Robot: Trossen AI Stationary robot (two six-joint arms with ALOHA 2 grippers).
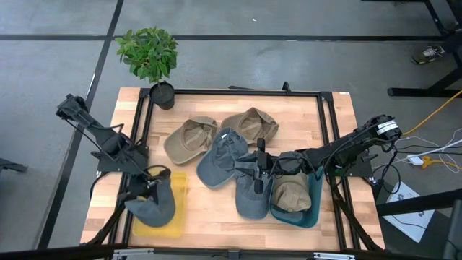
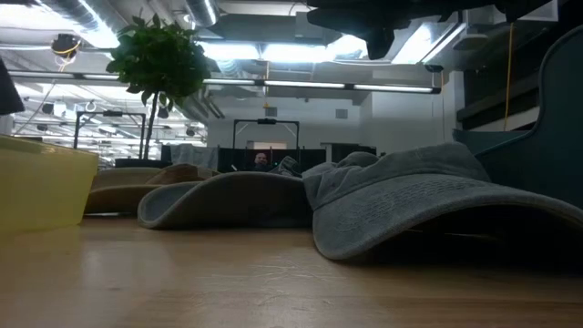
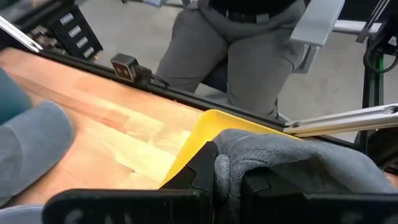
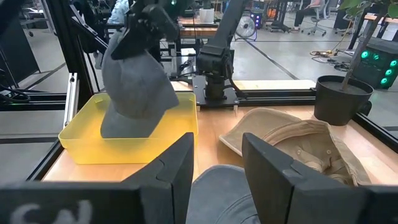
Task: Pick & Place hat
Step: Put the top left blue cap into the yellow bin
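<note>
Several hats lie spread over the wooden table (image 1: pixel 216 224), but the one that matters hangs above the yellow bin (image 1: pixel 177 209) at the table's near left corner. That grey hat (image 1: pixel 153 206) is pinched in the left gripper (image 1: pixel 148 186), whose fingers are clamped tight on a fold of its cloth, with the crown drooping above the bin. I'd judge this the placing step: the hat is over the bin and still above its walls, so the next move calls for a small drop and then letting go.

The bin sits close to the table's front edge and the black frame rail (image 1: pixel 137 137), so there's little room on that side. Toward the middle, bare wood separates the bin from a blue-grey hat (image 1: pixel 220 159), giving an easy way out.

The right gripper (image 1: pixel 258 170) waits well away from the bin, over the hat cluster, fingers parted and empty. A tan hat (image 1: pixel 189 137) and a potted plant (image 1: pixel 151 58) lie farther back.
</note>
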